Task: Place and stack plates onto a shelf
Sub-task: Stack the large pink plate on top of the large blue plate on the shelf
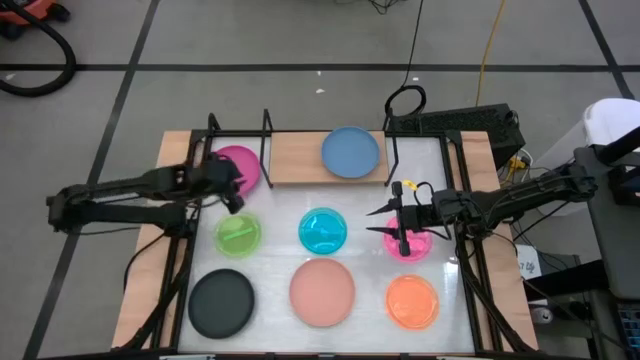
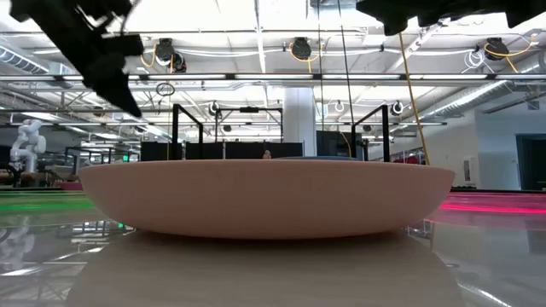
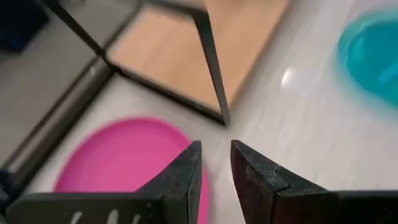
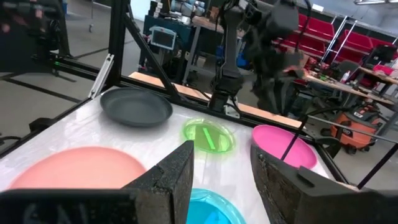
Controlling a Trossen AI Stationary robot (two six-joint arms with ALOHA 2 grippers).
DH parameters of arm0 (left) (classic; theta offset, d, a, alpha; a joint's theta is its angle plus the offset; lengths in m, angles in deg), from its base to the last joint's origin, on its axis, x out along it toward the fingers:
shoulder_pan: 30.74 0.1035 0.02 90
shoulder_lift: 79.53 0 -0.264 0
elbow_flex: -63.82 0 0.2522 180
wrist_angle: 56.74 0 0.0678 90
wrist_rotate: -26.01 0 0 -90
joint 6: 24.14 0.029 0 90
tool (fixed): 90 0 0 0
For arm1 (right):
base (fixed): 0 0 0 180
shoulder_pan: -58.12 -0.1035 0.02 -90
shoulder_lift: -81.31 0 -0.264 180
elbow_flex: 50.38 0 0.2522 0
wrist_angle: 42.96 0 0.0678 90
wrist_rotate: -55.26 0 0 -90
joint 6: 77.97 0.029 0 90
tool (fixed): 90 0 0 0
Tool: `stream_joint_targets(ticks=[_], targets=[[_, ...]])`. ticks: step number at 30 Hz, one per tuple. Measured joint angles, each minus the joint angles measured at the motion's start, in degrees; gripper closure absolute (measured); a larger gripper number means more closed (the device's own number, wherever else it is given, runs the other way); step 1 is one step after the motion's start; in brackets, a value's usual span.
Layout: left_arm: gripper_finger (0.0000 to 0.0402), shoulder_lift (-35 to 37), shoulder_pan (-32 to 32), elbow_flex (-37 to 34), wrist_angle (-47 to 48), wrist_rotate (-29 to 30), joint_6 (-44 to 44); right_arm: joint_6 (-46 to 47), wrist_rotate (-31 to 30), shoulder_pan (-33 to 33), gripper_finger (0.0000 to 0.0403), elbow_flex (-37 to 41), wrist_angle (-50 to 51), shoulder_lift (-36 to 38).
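blue plate (image 1: pixel 350 153) on shelf (image 1: pixel 295 158), left hand (image 1: pixel 232 192) over magenta plate (image 1: pixel 243 165), no readable writing

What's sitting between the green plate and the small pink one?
The cyan plate, seen in the high view: it lies in the middle of that row, with the green plate on one side and the pink plate under the right gripper.

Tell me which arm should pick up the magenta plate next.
Left, most likely. Its pincer hovers at the magenta plate beside the shelf; the right pincer sits over the small pink plate.
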State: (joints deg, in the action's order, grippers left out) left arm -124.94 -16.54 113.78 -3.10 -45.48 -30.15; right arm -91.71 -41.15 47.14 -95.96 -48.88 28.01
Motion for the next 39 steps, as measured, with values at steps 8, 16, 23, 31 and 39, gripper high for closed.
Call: stream_joint_targets(ticks=[8, 16, 23, 31, 39], targets=[[0.0309, -13.3, 0.0, 0.0, 3.8, 1.4, -11.0, 1.1, 0.0, 0.0, 0.0263, 0.0, 2.1, 0.0], [0.0309, -21.7, 0.0, 0.1, 4.1, 2.7, -15.2, 0.6, 0.0, 0.0, 0.0263, 0.0, 1.9, 0.0], [0.0284, -29.8, 0.0, 0.1, 4.4, 2.6, -15.3, 0.6, 0.0, 0.0, 0.0263, 0.0, 2.0, 0.0], [0.0195, -33.9, 0.0, 0.0, 4.2, 3.6, -16.1, 0.6, 0.0, 0.0, 0.0263, 0.0, 2.2, 0.0], [0.0218, -37.4, 0.0, 0.2, 3.4, 3.6, -17.2, 1.1, 0.0, 0.0, 0.0263, 0.0, 2.4, 0.0]])
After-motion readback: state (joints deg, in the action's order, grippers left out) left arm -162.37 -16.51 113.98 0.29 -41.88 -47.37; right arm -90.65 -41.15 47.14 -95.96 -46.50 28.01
